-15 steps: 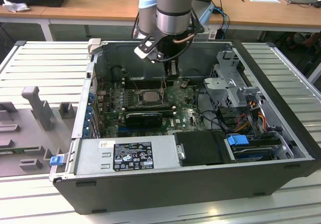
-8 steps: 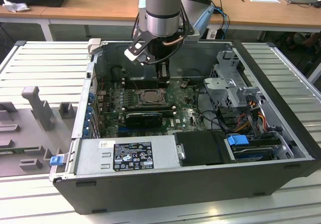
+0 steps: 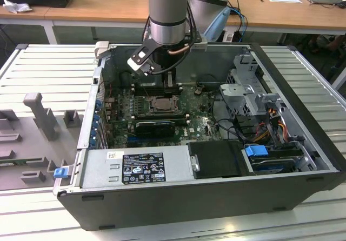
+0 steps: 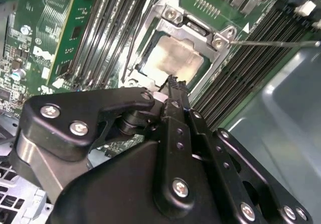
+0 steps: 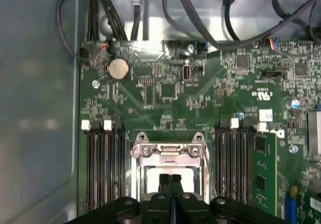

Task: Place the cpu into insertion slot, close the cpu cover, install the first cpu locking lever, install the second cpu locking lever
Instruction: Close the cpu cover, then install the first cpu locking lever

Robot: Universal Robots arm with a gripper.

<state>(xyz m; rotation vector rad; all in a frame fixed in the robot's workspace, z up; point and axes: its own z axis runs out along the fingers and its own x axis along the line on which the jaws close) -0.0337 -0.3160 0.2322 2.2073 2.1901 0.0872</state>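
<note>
Item: my pincer [image 5: 170, 180] [image 4: 174, 83], black, its two tips pressed together with nothing between them. It hangs just above the socket; I cannot tell whether it touches.

Item: cpu [image 4: 173, 56], dull silver top, lying flat in the slot [image 3: 162, 105] directly below my tips.

Item: cover [image 5: 168, 151] [image 4: 193, 25], a silver frame lying down around the cpu, whose top shows through the cut-out.

Item: two thin wire levers, one [image 4: 273, 43] running out from a cover corner, the other [image 4: 134, 45] along the opposite side. Latched or not, I cannot tell.

Item: memory slots [image 5: 103, 169], long and black, in banks on both sides of the socket.

Item: green board [image 5: 165, 98], with white printed marks, a small white sticker [image 5: 265, 115] and a coin cell [image 5: 118, 69].

Item: black card [image 3: 155, 125], lying just nearer than the socket.

Item: grey power unit [image 3: 162, 168] at the near wall, bearing a black label [image 3: 143, 168] with white print and a small white label [image 3: 115, 155].

Item: blue clips, one [image 3: 62, 172] at the exterior view's near left, one [image 3: 257, 150] at its near right.

Item: open case [image 3: 303, 116], on a slatted table.

Item: grey tray [image 3: 40, 116], at the exterior view's left of the case.

Item: wooden desk [image 3: 97, 3], far side.
</note>
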